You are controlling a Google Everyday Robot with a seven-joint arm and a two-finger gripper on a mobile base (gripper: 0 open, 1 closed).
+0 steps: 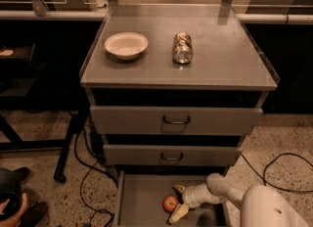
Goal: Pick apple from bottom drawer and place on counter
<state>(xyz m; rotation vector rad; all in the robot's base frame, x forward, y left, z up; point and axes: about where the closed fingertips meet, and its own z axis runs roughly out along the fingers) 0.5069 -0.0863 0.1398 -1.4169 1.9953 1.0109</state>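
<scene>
Down in the front part of the tray: the pale, smooth two-finger gripper (176, 202), reaching in from the right on a rounded white arm (222, 189). Fingers (179, 213) spread apart, released, one tapered tip behind and one in front of the small round red-orange apple (170, 203); contact with the skin not clear. Apple lying on the flat bare floor of the wide shallow grey metal bottom drawer (139, 201), about midway between the left and right walls.

Above, two grey drawer fronts (146, 121) with dark loop handles. On top, the flat grey matte metal counter (225, 59), rectangular, with raised side edges. Near its left edge, a shallow round white bowl (126, 45); near the middle, a shiny crushed metal can (182, 48) on its side, well apart from the bowl. Around the cabinet, speckled stone floor (288, 140).
</scene>
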